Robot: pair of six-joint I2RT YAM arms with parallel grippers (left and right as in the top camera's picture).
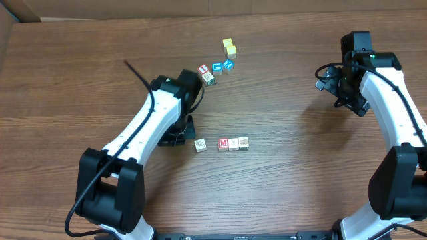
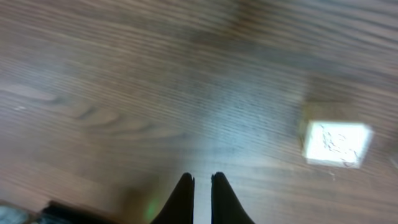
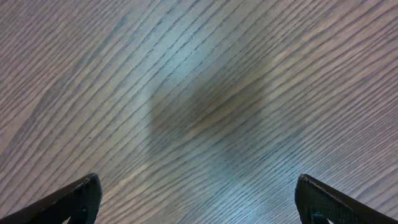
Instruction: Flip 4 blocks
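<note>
Overhead | left end effector (image 2: 202, 179) clenched, empty, near pale wooden alphabet cube (image 1: 200, 145), likely for tipping it | right end effector (image 3: 198, 182) released, idle

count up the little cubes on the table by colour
yellow cubes: 2
blue blocks: 2
red blocks: 2
pale blocks: 4
total: 10

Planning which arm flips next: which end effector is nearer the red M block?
Left. The left end effector sits close to the left of the red M block, shut; the right end effector hangs far to its right, open.
</note>
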